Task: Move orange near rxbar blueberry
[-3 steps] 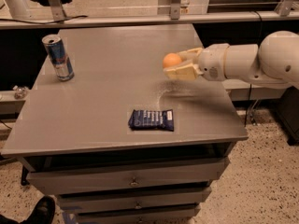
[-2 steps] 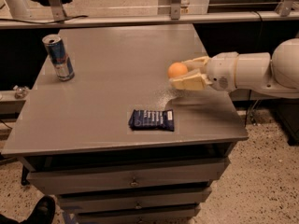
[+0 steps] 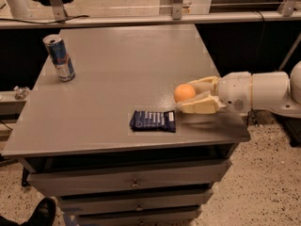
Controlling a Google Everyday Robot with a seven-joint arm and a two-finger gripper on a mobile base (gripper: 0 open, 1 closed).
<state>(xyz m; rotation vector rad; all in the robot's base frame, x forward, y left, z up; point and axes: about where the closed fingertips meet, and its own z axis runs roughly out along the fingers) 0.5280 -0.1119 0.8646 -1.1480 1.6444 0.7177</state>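
The gripper point(image 3: 185, 98) reaches in over the table's point(image 3: 117, 69) right edge, its fingers clasping the orange point(image 3: 184, 92). Just ahead of it, nearer the camera, the rxbar blueberry point(image 3: 153, 121) lies flat, not touching. A drink can point(image 3: 59, 58) stands well beyond, near the far left corner.

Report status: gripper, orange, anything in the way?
Gripper shut on orange, over table's right side. Orange just right of rxbar blueberry, not touching it. Nothing between them; can far left.
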